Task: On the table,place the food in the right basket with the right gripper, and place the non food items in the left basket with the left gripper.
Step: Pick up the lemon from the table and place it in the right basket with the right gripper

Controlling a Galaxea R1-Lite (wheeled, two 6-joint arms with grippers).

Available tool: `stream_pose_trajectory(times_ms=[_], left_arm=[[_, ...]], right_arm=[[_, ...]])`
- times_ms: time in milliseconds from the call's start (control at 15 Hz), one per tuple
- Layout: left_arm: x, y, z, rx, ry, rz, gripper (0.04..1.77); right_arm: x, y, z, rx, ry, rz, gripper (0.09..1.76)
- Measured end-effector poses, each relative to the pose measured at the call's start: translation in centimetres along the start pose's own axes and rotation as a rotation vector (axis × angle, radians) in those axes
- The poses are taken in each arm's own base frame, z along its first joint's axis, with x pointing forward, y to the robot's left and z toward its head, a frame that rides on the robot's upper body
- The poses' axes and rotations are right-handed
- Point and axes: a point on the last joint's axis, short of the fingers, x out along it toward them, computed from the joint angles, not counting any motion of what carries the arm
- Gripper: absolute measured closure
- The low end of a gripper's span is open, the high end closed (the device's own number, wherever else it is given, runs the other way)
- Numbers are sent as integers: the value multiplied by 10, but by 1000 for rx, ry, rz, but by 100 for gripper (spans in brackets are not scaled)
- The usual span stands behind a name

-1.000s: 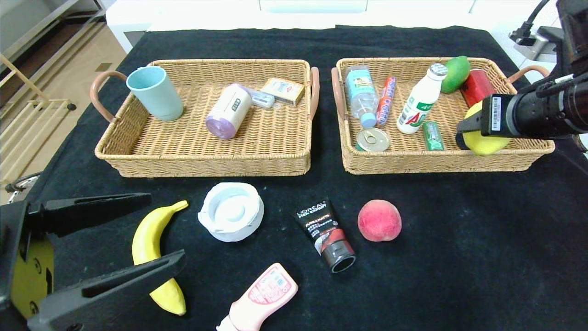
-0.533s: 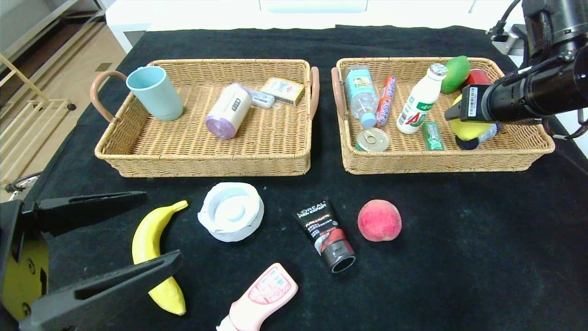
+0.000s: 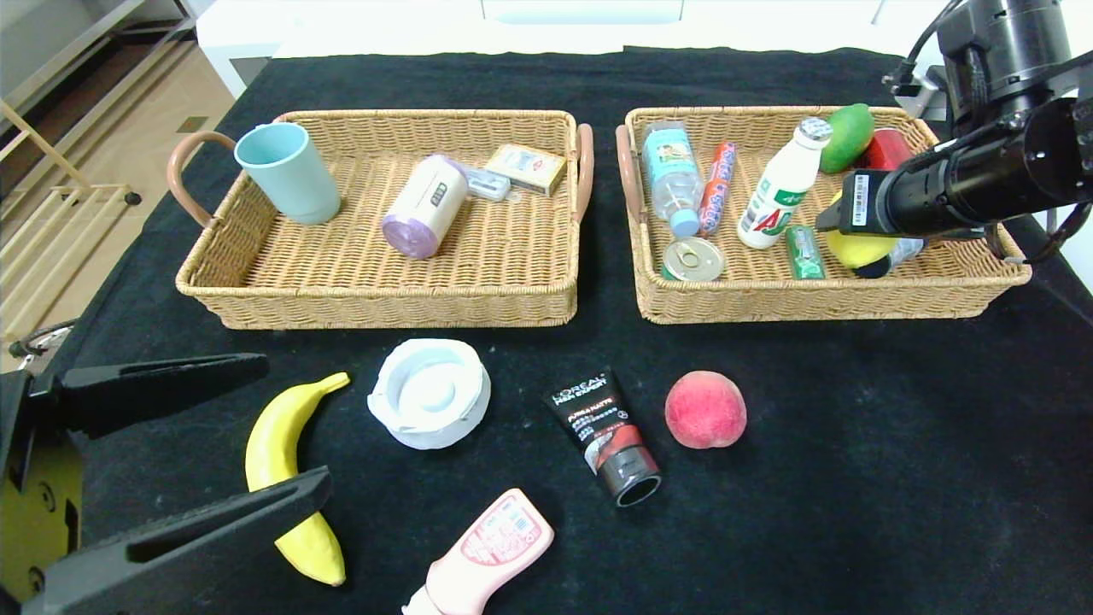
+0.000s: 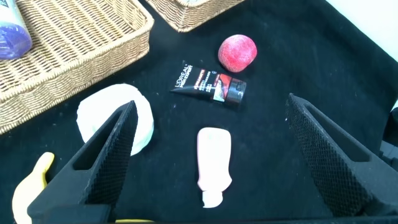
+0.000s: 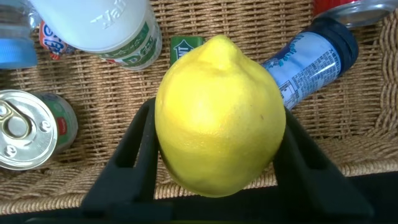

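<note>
My right gripper (image 3: 856, 243) is shut on a yellow lemon (image 3: 854, 250) and holds it just over the middle of the right basket (image 3: 820, 301). In the right wrist view the lemon (image 5: 221, 115) fills the space between both fingers (image 5: 140, 152), above the wicker floor. My left gripper (image 3: 295, 427) is open and empty at the table's near left; in the left wrist view it (image 4: 210, 106) hangs over a pink bottle (image 4: 214, 162). On the cloth lie a banana (image 3: 286, 465), a white round lid (image 3: 429, 393), a black L'Oreal tube (image 3: 604, 431), a peach (image 3: 705, 409) and the pink bottle (image 3: 487, 551).
The right basket holds a water bottle (image 3: 670, 175), a can (image 3: 692, 260), a white drink bottle (image 3: 781, 192), a green mango (image 3: 847, 137), a red can (image 3: 888, 154) and a blue bottle (image 5: 314, 62). The left basket (image 3: 376, 301) holds a teal cup (image 3: 289, 171), a white cylinder (image 3: 424, 205) and a small box (image 3: 527, 166).
My right gripper has carried the lemon to the left, farther in over the right basket. The left gripper has hardly moved.
</note>
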Motion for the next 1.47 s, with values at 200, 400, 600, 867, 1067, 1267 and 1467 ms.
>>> stream_pose_trajectory(times_ms=[200, 400, 600, 867, 1067, 1267, 1467], left_arm=[[0, 0, 0, 3, -2, 0, 9], [-1, 0, 0, 3, -3, 0, 9], [-1, 0, 0, 4, -5, 0, 9], [-2, -1, 1, 5, -8, 1, 9], [-3, -1, 1, 8, -11, 1, 9], [-3, -1, 1, 13, -10, 1, 9], [-2, -1, 1, 13, -9, 0, 9]], right_arm=[[-1, 0, 0, -1, -1, 0, 54], [-3, 0, 1, -3, -3, 4, 42], [-17, 6, 0, -12, -5, 31, 33], [-56, 25, -23, -65, 129, 97, 25], [-88, 44, -42, -48, 228, 152, 22], [-109, 63, -58, -38, 283, 178, 19], [-116, 82, -73, -62, 327, 212, 18]])
